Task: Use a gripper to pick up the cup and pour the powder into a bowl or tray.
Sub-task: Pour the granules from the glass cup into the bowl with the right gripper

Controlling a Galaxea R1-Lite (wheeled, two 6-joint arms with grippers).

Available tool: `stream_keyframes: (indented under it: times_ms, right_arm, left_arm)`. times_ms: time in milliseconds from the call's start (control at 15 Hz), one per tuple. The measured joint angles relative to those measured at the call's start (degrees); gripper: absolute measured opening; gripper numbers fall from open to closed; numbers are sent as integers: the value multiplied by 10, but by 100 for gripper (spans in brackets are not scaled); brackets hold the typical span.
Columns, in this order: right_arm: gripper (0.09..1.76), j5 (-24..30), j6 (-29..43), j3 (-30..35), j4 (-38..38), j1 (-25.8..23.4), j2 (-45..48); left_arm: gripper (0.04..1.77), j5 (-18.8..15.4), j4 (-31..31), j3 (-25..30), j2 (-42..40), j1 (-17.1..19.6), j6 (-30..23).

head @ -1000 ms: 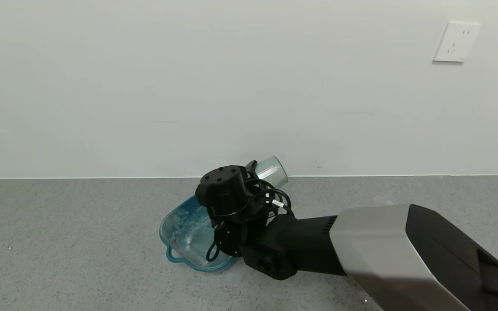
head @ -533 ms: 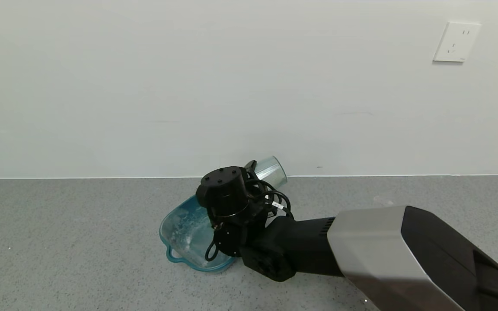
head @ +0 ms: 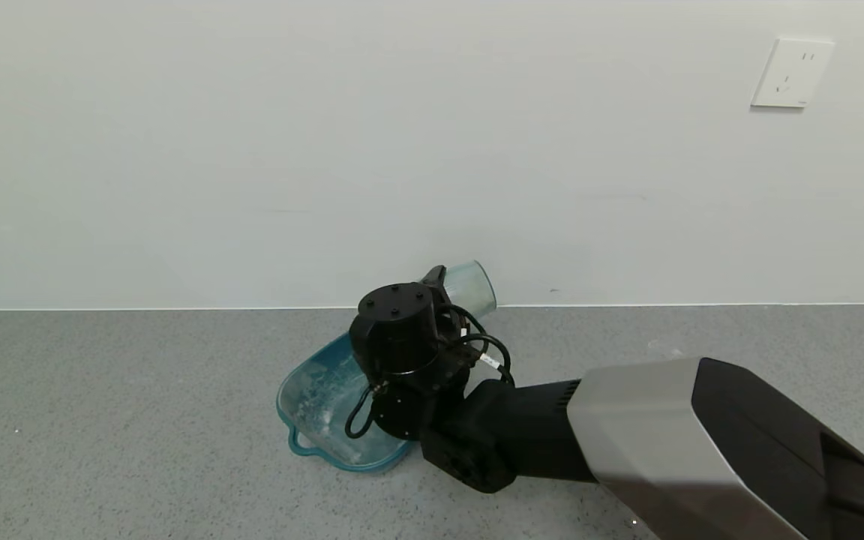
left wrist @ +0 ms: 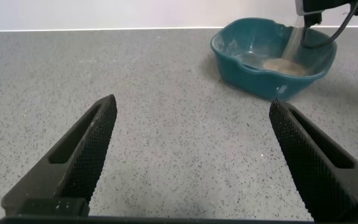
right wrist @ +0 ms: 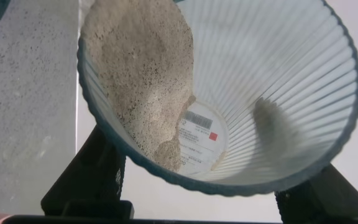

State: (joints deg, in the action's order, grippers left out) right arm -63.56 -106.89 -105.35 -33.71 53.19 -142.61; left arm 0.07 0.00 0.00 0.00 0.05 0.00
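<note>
My right gripper (head: 448,297) is shut on the clear ribbed cup (head: 471,288) and holds it tipped above the far side of the teal tray (head: 310,409). In the right wrist view the cup (right wrist: 278,93) lies between the two black fingers (right wrist: 92,180), and the beige powder (right wrist: 145,68) has slid to its rim. In the left wrist view a thin stream of powder (left wrist: 294,42) falls onto a small mound (left wrist: 283,65) in the tray (left wrist: 241,43). My left gripper (left wrist: 192,134) is open and empty, well above the counter, well short of the tray.
The grey speckled counter (head: 139,420) ends at a white wall close behind the tray. A wall socket (head: 790,73) is high on the right. My right arm's grey and black forearm (head: 664,435) crosses the counter's front right.
My right wrist has rolled and the cup has tipped further and risen slightly over the tray. The tray has not moved.
</note>
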Motion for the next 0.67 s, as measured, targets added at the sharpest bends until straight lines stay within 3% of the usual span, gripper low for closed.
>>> stream_keyframes:
  times_ms: [533, 667]
  right_arm:
    - [133, 0, 51, 85, -187, -10, 2]
    - [133, 0, 60, 95, -196, -16, 2]
  left_arm:
    - [176, 0, 0, 0, 0, 0, 0]
    - [176, 0, 0, 0, 0, 0, 0]
